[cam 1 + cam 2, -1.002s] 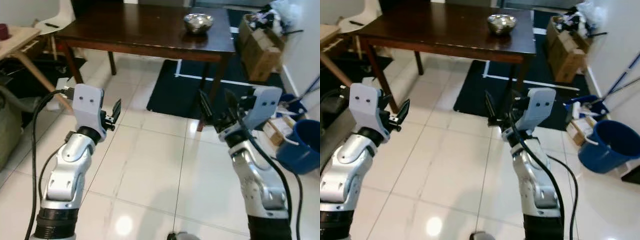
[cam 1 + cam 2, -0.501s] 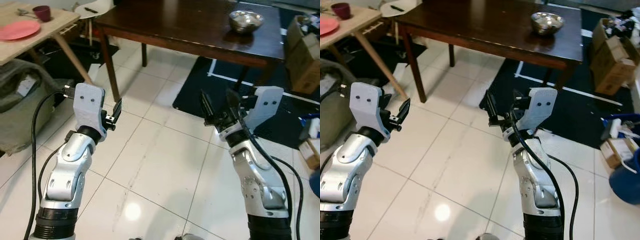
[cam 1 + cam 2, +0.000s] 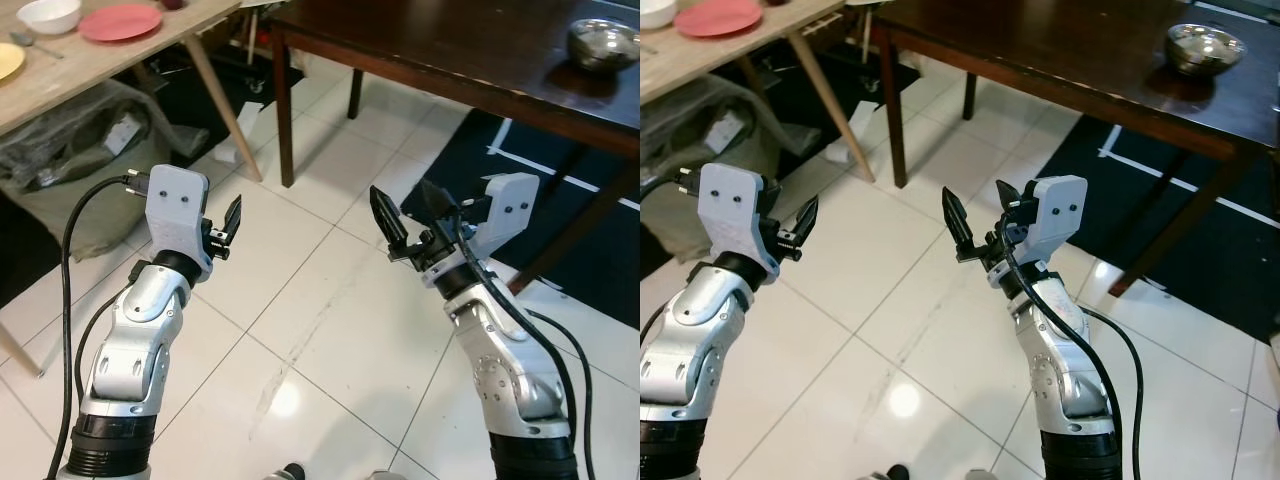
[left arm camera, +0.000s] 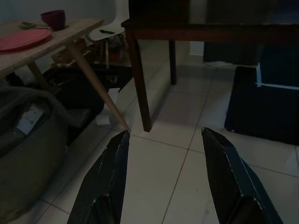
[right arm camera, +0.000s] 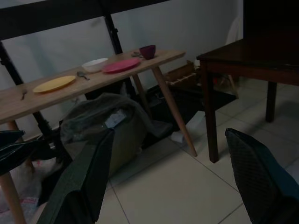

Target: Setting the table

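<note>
Hovering over tiles, left gripper (image 3: 232, 222) and right gripper (image 3: 408, 218) gape empty, red plate (image 3: 120, 21) well beyond them.

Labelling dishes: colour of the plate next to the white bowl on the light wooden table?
Pink-red plate; clearest in the left eye view.

Glossy white floor tiles (image 3: 300, 330) with dark grout lines spread across the foreground, a bright glare spot on them. A dark navy rug (image 3: 600, 240) with a white stripe lies on the tiles under the right end of the dark wooden bench. A lumpy grey-green beanbag (image 3: 90, 170) with a white label slumps under the pale wooden bench. A white moulded chair seat (image 4: 107, 31) holding a small dark object stands between the two benches.
</note>
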{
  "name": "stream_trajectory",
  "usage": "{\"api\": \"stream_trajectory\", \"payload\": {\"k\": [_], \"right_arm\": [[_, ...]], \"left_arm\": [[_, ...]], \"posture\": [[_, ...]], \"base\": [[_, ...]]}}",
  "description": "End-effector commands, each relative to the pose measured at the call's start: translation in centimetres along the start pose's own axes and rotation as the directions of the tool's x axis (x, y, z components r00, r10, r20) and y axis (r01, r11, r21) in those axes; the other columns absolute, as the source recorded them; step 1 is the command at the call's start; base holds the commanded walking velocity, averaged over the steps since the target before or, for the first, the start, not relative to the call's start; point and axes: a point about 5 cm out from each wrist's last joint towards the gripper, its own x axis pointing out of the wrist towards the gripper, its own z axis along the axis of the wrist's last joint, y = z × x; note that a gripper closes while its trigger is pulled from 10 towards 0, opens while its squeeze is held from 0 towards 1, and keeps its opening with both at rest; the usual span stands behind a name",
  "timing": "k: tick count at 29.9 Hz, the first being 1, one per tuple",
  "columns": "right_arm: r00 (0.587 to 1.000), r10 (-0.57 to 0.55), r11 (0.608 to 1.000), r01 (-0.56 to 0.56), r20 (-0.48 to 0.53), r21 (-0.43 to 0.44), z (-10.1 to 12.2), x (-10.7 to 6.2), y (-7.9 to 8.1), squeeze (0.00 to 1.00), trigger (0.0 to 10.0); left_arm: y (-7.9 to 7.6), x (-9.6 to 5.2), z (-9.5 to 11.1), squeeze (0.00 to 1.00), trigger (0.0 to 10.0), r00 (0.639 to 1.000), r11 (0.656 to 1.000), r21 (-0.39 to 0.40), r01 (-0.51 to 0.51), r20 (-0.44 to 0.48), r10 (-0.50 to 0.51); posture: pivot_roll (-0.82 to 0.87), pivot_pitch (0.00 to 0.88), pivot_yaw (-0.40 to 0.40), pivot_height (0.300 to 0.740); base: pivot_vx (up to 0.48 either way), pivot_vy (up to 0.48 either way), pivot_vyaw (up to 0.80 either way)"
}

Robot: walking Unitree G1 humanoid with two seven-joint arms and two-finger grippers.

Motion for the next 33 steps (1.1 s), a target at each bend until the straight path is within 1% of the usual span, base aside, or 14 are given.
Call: {"api": "stream_trajectory", "payload": {"k": [1, 11, 14, 15, 18, 20, 21, 33], "right_arm": [[1.0, 0.011, 1.0, -0.011, -0.002, 0.0, 0.1, -0.3, 0.1, 0.0, 10.0], [1.0, 0.008, 1.0, -0.008, -0.001, -0.002, 0.1, -0.4, 0.0, 0.0, 10.0], [1.0, -0.021, 1.0, 0.021, 0.008, -0.008, 0.2, -0.3, -0.3, 0.0, 10.0], [0.998, -0.055, 0.999, 0.055, 0.008, 0.003, 0.2, -0.3, -0.7, 0.0, 10.0], [0.996, -0.084, 0.996, 0.084, 0.015, 0.02, 0.3, -0.3, -1.1, 0.0, 10.0], [0.992, -0.119, 0.992, 0.118, 0.027, 0.055, 0.5, -0.4, -1.6, 0.0, 10.0], [0.991, -0.127, 0.991, 0.125, 0.03, 0.057, 0.6, -0.4, -1.7, 0.0, 10.0], [0.99, -0.136, 0.989, 0.135, 0.026, 0.057, 0.6, -0.5, -1.8, 0.0, 10.0]], "left_arm": [[0.1, 0.0, -0.5, 0.0, 10.0, 1.0, 1.0, 0.012, -0.007, -0.027, 0.007], [0.1, 0.0, -0.6, 0.0, 10.0, 0.999, 1.0, 0.018, -0.007, -0.034, 0.007], [0.1, 0.0, -0.6, 0.0, 10.0, 0.999, 1.0, 0.021, -0.007, -0.035, 0.008], [0.1, 0.0, -0.7, 0.0, 10.0, 0.999, 1.0, 0.022, -0.007, -0.036, 0.008], [0.0, 0.0, -0.7, 0.0, 10.0, 0.999, 1.0, 0.023, -0.007, -0.037, 0.008], [0.0, 0.0, -0.7, 0.0, 10.0, 0.999, 1.0, 0.024, -0.007, -0.038, 0.008], [0.0, 0.0, -0.7, 0.0, 10.0, 0.999, 1.0, 0.024, -0.007, -0.038, 0.008], [0.0, 0.0, -0.7, 0.0, 10.0, 0.999, 1.0, 0.024, -0.002, -0.04, 0.003]], "posture": [[-0.08, 0.016, 0.039, 0.74], [-0.08, 0.015, 0.041, 0.74], [-0.09, 0.015, 0.041, 0.74], [-0.09, 0.015, 0.041, 0.74], [-0.09, 0.015, 0.041, 0.74], [-0.09, 0.015, 0.041, 0.74], [-0.09, 0.015, 0.041, 0.74], [-0.09, 0.023, 0.045, 0.74]], "base": [[0.0, 0.0, 0.77], [0.0, 0.0, 0.77], [0.0, 0.0, 0.77], [0.0, 0.0, 0.0], [0.0, 0.0, 0.0], [0.0, 0.0, 0.0], [0.0, 0.0, 0.0], [0.0, 0.0, 0.0]]}}
